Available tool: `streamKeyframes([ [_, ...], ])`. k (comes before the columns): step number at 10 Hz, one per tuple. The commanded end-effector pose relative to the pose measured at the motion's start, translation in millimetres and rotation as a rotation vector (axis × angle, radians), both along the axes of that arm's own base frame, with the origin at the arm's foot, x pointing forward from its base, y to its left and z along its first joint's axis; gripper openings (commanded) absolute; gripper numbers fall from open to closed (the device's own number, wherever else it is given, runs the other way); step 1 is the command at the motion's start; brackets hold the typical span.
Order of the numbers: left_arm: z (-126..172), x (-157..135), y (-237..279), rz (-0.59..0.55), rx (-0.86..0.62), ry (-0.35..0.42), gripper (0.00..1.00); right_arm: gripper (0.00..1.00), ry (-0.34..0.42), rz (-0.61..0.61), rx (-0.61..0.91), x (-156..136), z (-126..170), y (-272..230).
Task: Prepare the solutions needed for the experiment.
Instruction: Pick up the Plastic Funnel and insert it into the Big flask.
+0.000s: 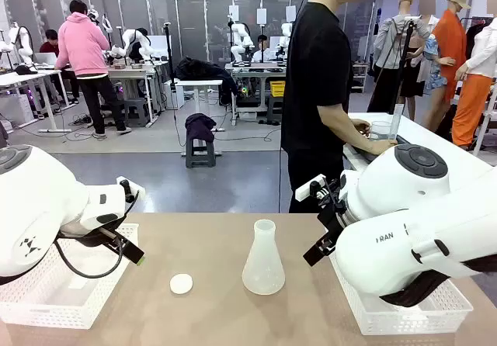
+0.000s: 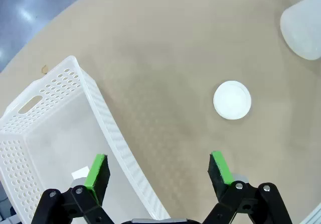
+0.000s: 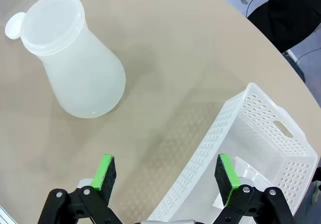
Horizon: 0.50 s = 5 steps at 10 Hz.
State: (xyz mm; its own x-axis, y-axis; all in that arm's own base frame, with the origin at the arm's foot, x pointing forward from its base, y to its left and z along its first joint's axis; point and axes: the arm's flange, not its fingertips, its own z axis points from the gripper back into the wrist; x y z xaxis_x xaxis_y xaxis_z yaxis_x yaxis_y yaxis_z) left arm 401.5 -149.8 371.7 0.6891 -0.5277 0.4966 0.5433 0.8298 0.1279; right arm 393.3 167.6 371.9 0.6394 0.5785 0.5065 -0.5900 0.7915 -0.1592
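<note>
A frosted-white conical flask [image 1: 263, 259] stands upright and uncapped mid-table, with a small white round cap [image 1: 181, 284] lying to its left. The pale yellow solutions are out of view. My left gripper [image 2: 159, 170] hangs open above the table beside its basket, the cap [image 2: 231, 100] ahead of it and the flask [image 2: 303, 28] farther off. My right gripper [image 3: 165, 171] is open too, over bare table, with the flask [image 3: 75, 58] ahead on the left and the cap [image 3: 14, 25] behind it. Neither gripper holds anything.
A white perforated basket [image 1: 54, 295] sits at the table's left under my left arm, another basket [image 1: 411, 315] at the right under my right arm. A person in black stands at the far side, hands on a clear beaker [image 1: 380, 131] at a side table.
</note>
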Motion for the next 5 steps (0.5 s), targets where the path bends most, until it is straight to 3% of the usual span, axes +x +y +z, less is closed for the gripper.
streamKeyframes([
  [1,0.0,-0.1,-0.3,-0.001,0.000,0.000,1.00,1.00,0.000,0.000,0.000,0.0,0.0,0.0],
  [5,0.0,-0.1,-0.3,-0.001,0.000,0.000,1.00,1.00,0.000,0.000,0.000,0.0,0.0,0.0],
])
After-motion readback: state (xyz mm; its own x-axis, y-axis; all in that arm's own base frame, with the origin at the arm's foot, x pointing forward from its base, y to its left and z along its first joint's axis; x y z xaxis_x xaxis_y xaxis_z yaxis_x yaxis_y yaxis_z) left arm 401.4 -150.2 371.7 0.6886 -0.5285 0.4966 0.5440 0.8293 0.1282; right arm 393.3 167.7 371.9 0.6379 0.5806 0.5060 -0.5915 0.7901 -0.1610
